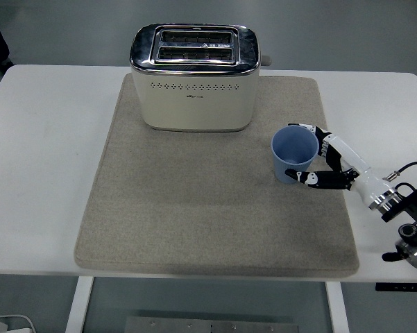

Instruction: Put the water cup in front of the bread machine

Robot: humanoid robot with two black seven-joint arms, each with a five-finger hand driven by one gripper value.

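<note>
A light blue water cup (293,153) stands upright on the right part of the beige mat (194,208), to the right of and nearer than the cream and chrome bread machine (195,76). My right hand (318,159) comes in from the right edge and wraps the cup's right side, thumb across its near wall and fingers behind its far rim. The left arm is out of view.
The mat covers the middle of the white table (41,152). A broad stretch of mat lies between the bread machine's front and the table's near edge. A power strip (3,324) shows on the floor at bottom left.
</note>
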